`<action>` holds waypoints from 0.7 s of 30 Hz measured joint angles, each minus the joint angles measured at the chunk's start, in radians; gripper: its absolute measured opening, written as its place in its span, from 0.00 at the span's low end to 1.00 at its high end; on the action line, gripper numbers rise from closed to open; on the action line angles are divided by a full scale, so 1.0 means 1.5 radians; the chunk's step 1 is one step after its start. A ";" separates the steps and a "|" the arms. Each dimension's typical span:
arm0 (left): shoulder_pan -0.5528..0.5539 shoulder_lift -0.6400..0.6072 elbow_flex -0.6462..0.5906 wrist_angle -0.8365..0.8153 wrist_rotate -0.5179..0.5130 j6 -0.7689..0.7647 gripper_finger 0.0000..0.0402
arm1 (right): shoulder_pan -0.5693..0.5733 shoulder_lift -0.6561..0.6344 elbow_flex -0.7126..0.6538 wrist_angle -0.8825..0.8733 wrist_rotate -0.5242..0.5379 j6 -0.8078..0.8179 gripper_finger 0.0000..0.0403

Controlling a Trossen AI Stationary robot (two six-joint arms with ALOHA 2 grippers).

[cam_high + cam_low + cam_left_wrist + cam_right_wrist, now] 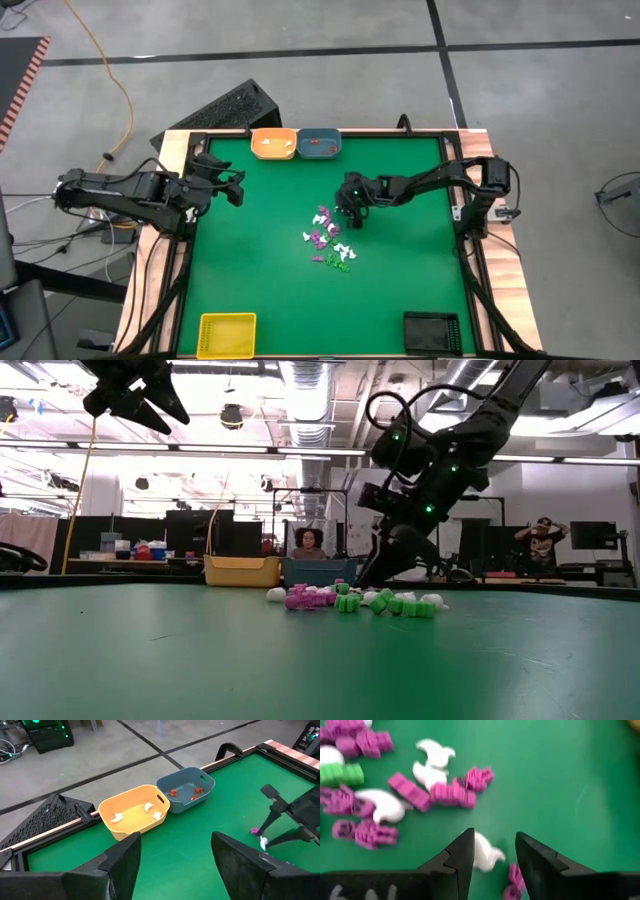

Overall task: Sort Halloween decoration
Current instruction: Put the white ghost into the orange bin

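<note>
Your right gripper [492, 857] stands open low over the pile's far edge; a white ghost trinket [485, 855] lies between its fingertips, untouched.

No readable text, label, brand, number or sign appears in any view: not on the table, the trays, the arms, or the room beyond. A few pale marks on the right wrist's housing are too blurred to read.
</note>
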 joint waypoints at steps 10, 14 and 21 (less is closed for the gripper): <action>0.000 0.000 0.000 0.000 -0.018 -0.014 0.58 | -0.003 0.029 0.002 -0.001 -0.048 -0.037 0.42; 0.000 0.000 0.000 0.000 -0.030 -0.017 0.58 | 0.000 0.049 0.003 -0.005 -0.059 -0.006 0.41; 0.000 0.000 0.000 -0.001 -0.030 -0.020 0.58 | 0.006 0.057 0.003 -0.015 -0.057 0.000 0.32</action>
